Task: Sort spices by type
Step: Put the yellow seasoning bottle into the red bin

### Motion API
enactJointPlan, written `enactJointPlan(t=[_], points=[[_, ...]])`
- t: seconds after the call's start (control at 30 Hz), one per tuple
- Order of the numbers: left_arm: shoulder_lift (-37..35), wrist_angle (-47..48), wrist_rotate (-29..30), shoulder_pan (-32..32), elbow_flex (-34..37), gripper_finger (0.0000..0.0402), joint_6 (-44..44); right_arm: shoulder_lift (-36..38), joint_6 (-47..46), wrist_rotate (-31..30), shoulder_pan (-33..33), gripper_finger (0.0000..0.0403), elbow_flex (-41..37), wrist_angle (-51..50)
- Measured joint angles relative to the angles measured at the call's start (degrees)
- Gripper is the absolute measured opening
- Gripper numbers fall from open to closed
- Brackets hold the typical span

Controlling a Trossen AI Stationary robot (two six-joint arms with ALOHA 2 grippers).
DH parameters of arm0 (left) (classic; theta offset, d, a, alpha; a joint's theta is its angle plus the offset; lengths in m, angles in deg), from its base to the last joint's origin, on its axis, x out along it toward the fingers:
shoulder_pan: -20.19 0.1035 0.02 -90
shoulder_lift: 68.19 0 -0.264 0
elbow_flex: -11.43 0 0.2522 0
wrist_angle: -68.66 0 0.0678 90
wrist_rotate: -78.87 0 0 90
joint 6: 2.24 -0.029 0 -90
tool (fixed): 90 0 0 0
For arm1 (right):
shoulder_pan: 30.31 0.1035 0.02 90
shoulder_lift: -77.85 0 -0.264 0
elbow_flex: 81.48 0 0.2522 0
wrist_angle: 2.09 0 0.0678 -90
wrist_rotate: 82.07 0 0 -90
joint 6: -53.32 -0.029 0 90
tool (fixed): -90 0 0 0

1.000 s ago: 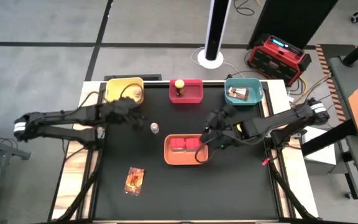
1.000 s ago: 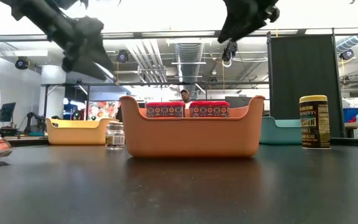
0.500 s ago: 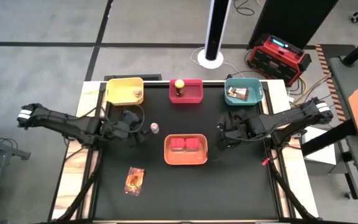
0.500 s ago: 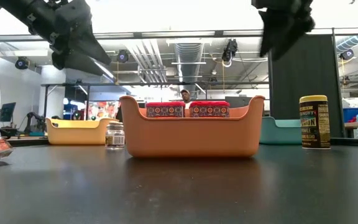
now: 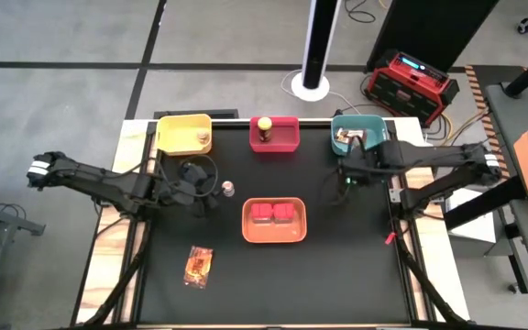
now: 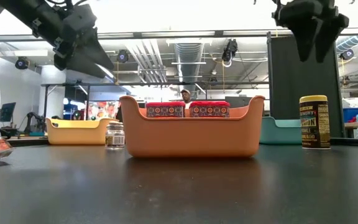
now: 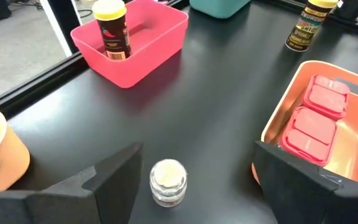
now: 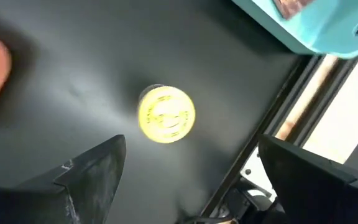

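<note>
A clear grey-topped shaker (image 7: 167, 181) stands on the black table (image 5: 273, 284). My left gripper (image 7: 194, 168) hovers open just short of it, slanting down, with a finger on either side in the left wrist view. My right gripper (image 8: 191, 162) points down, open, above a yellow-lidded jar (image 8: 166, 114) that stands on the table beside the teal tray (image 5: 371, 128). Two red tubs (image 5: 275, 214) lie in the orange tray (image 5: 274, 235). Another yellow-lidded jar (image 5: 265, 126) stands in the red tray (image 5: 287, 139). One orange-brown packet (image 5: 198, 265) lies on the table at the near left.
The yellow tray (image 5: 180, 131) at the far left holds a small shaker (image 5: 204, 139), and the teal tray holds a packet (image 5: 346, 137). The table's right edge rail (image 8: 291, 118) runs close to the jar. Bare black table lies near the front edge.
My right gripper has left the orange tray's right end and swung toward the table's far right, tipping over until it points down above the jar beside the teal tray. My left gripper has come from the yellow tray toward the shaker and a little lower.
</note>
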Motion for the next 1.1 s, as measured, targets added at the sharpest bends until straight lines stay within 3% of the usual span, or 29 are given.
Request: enactJointPlan(t=[0.2, 0.43, 0.83, 1.1], points=[[0.64, 0.04, 0.00, 0.00, 0.00, 0.0284, -0.34, -0.32, 7.19, 5.25, -9.09, 0.0359, -3.89, 4.28], [0.86, 0.07, -0.02, 0.00, -0.02, 0.0284, -1.07, -1.03, 12.62, 10.87, -14.95, 0.0359, -8.34, 11.15], [0.86, 0.09, 0.92, 0.00, -0.02, 0.0284, -1.64, -0.70, 12.97, 15.90, -16.38, 0.0359, -18.18, 20.07], [0.86, 0.09, 0.95, 0.00, -0.02, 0.0284, -1.64, -0.70, 11.89, 16.03, -16.38, 0.0352, -22.00, 24.24]])
